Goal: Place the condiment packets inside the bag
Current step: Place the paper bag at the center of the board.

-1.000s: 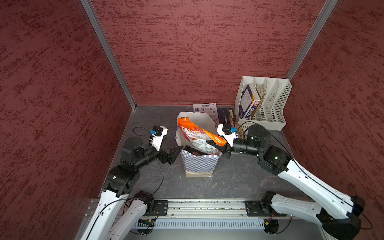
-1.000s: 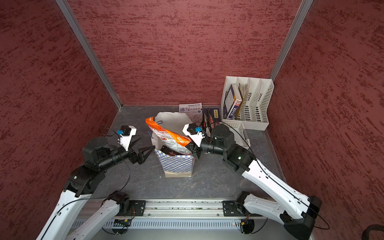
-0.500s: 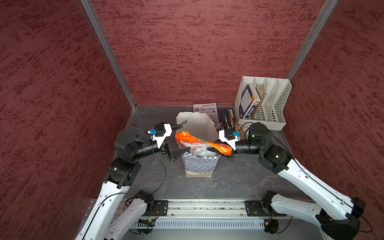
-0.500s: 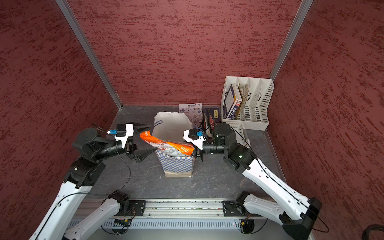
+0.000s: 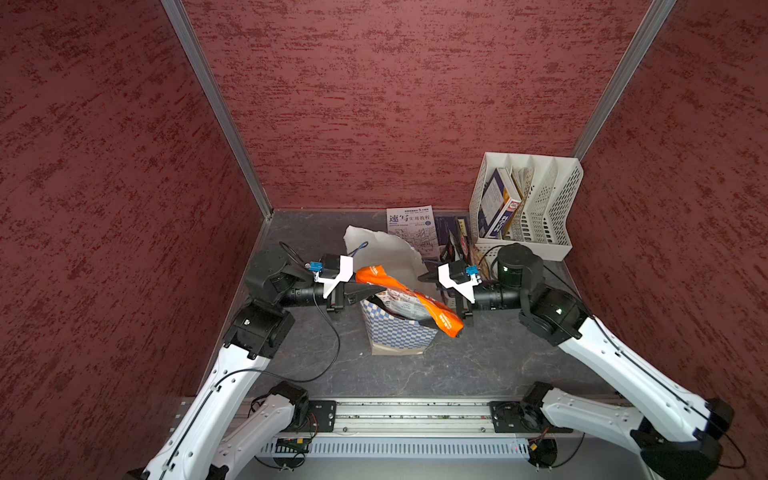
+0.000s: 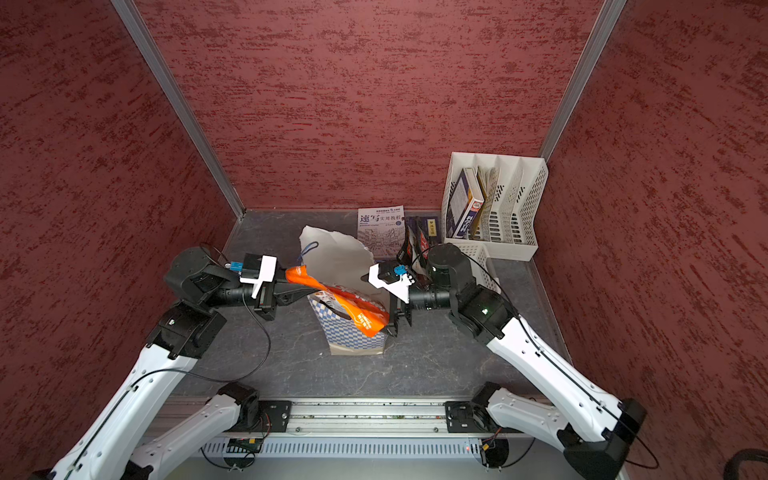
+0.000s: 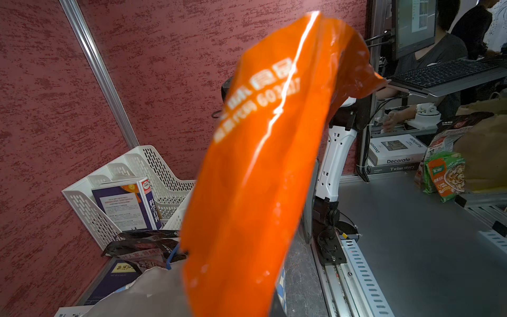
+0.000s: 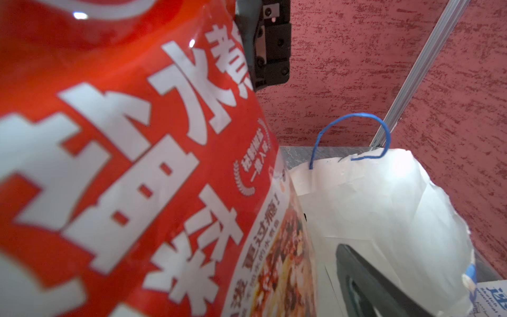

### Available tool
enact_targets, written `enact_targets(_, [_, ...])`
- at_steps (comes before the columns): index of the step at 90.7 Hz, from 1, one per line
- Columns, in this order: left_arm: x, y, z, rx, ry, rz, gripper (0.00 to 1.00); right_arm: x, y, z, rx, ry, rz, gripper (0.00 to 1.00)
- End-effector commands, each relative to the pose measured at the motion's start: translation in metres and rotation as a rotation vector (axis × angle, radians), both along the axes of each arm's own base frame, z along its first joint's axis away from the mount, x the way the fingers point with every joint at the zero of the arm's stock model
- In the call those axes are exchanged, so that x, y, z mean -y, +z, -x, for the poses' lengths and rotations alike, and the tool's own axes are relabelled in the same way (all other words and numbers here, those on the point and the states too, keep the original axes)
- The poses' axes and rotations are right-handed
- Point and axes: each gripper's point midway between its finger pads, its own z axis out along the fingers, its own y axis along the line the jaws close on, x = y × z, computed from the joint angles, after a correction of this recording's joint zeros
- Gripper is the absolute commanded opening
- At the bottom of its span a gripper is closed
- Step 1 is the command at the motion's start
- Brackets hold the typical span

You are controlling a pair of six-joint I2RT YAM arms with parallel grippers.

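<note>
1. Orange glossy condiment packet [image 5: 409,297], left end clamped in closed left claw [image 5: 358,286].
2. Spanning blue-and-white checkered paper bag [image 5: 395,332] mouth, long axis left-to-right, right end overhanging the rim.
3. Wide-spread right claw [image 5: 422,299] about that end, gripping nothing.

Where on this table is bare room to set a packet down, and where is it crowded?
Bare: the strip between the bag and the front rail, and the back left corner. Crowded: the back right, where booklet, dark packets and file rack sit close.
</note>
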Motion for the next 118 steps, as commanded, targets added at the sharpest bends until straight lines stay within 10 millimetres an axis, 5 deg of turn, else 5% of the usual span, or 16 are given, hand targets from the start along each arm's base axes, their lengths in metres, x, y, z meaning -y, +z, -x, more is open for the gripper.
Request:
enact_targets(1, [-0.006, 0.009, -0.020, 0.065, 0.124, 0.035, 0.00, 0.016, 0.018, 0.028, 0.021, 0.076, -0.040, 0.99])
enact_targets(31, [-0.013, 0.009, -0.041, 0.055, 0.255, 0.061, 0.00, 0.023, 0.044, 0.048, -0.057, 0.225, -0.164, 0.99])
enact_targets(45, [-0.015, 0.011, -0.043, 0.057, 0.279, 0.073, 0.00, 0.013, 0.040, 0.040, -0.164, 0.254, -0.138, 0.99])
enact_targets(56, [-0.015, 0.010, -0.043, 0.056, 0.280, 0.077, 0.00, 0.003, 0.031, 0.032, -0.219, 0.262, -0.100, 0.51])
enact_targets(61, [-0.014, 0.009, -0.043, 0.055, 0.279, 0.077, 0.00, 0.001, 0.029, 0.030, -0.219, 0.262, -0.097, 0.42])
enact_targets(70, [-0.014, 0.008, -0.044, 0.052, 0.281, 0.076, 0.00, 0.003, 0.030, 0.036, -0.189, 0.289, -0.104, 0.65])
enact_targets(86, [-0.013, 0.005, -0.046, 0.048, 0.282, 0.071, 0.00, 0.006, 0.032, 0.037, -0.153, 0.272, -0.117, 0.53])
enact_targets(88, [-0.013, 0.005, -0.046, 0.047, 0.283, 0.070, 0.00, 0.006, 0.032, 0.037, -0.155, 0.273, -0.116, 0.60])
enact_targets(92, [-0.013, 0.004, -0.047, 0.044, 0.282, 0.069, 0.00, 0.006, 0.031, 0.038, -0.156, 0.275, -0.114, 0.91])
enact_targets(94, [-0.013, 0.003, -0.047, 0.043, 0.282, 0.069, 0.00, 0.006, 0.031, 0.038, -0.156, 0.275, -0.114, 0.97])
enact_targets(118, [-0.013, 0.002, -0.049, 0.040, 0.296, 0.067, 0.00, 0.014, 0.033, 0.049, -0.123, 0.292, -0.104, 0.99])
